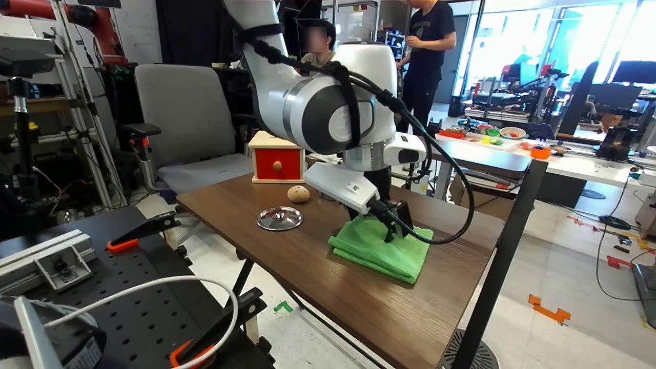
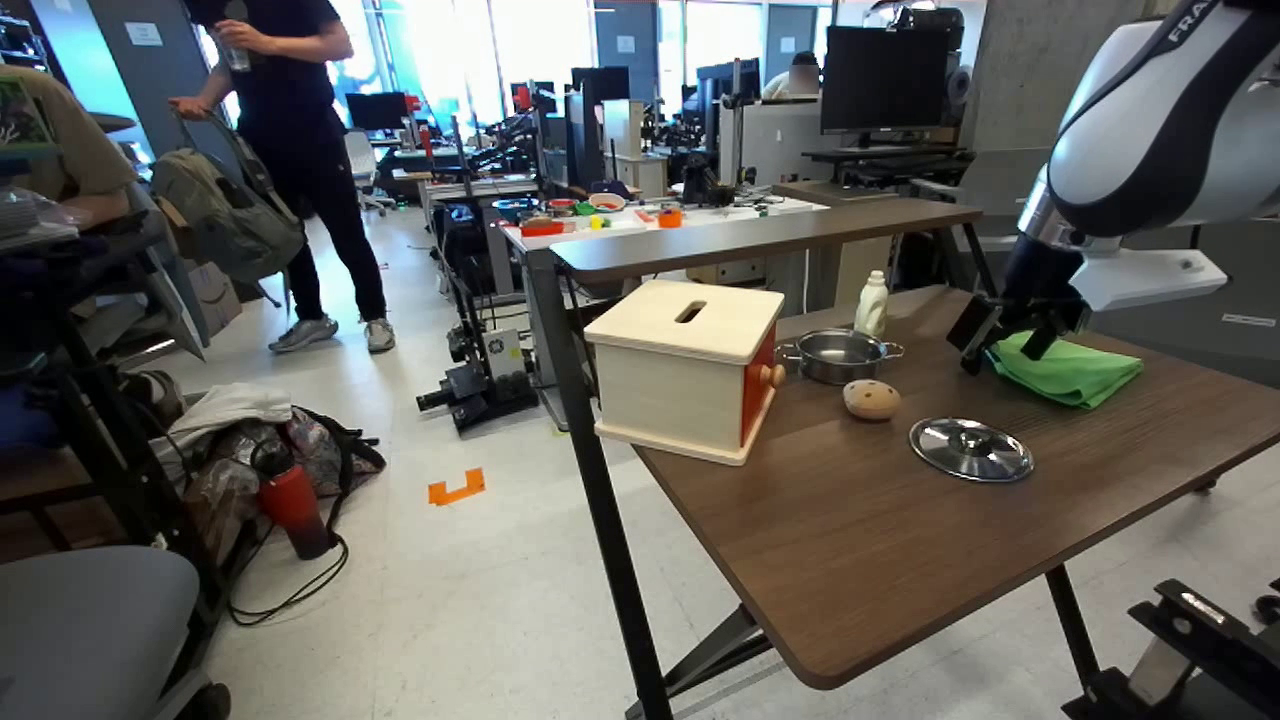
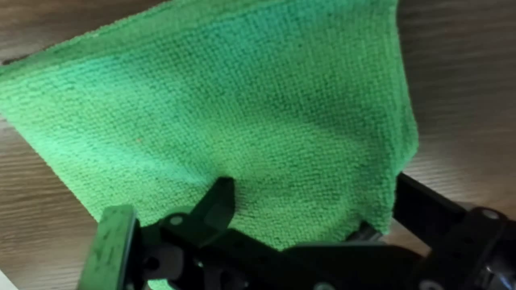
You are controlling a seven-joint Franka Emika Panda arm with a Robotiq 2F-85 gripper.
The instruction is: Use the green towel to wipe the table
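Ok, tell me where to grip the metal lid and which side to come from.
I'd grip the central knob, straight down from above: the metal lid lies flat on the brown table, knob up, so that part stands proud, while the low rim likely leaves little to pinch.

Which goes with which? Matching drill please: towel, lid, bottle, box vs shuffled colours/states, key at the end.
1. towel
2. lid
3. bottle
4. box

A. shiny metal, off the pot
B. pale wood, red front
C. green, folded, gripper at it
D. cream-coloured, upright

Pairs: 1-C, 2-A, 3-D, 4-B
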